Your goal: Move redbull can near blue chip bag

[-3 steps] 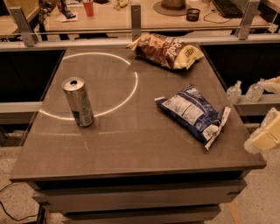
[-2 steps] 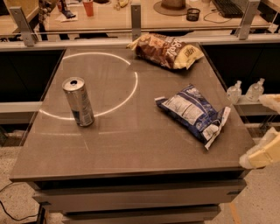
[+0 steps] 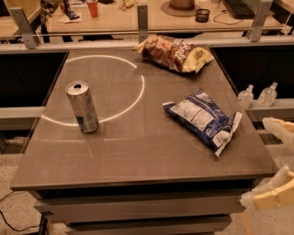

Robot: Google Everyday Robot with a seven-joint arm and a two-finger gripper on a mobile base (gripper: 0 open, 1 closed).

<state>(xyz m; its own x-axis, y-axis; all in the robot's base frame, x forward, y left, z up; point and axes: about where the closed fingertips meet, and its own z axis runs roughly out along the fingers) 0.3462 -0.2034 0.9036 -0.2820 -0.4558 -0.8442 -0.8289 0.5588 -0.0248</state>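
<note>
The redbull can (image 3: 82,106) stands upright on the left side of the grey table (image 3: 138,156), on a bright ring of light. The blue chip bag (image 3: 203,118) lies flat on the right side of the table, well apart from the can. My gripper (image 3: 274,160) is off the table's right front corner, above tabletop height. Its two cream fingers (image 3: 271,195) are spread apart with nothing between them. It is far from the can and close to the blue bag's side of the table.
A brown and yellow chip bag (image 3: 177,53) lies at the table's far edge. Two small clear bottles (image 3: 257,95) stand on a ledge to the right. A desk with a red cup (image 3: 93,8) and clutter runs behind a railing.
My gripper has dropped lower in the view beside the table's right front corner. The can and both bags have not moved.
</note>
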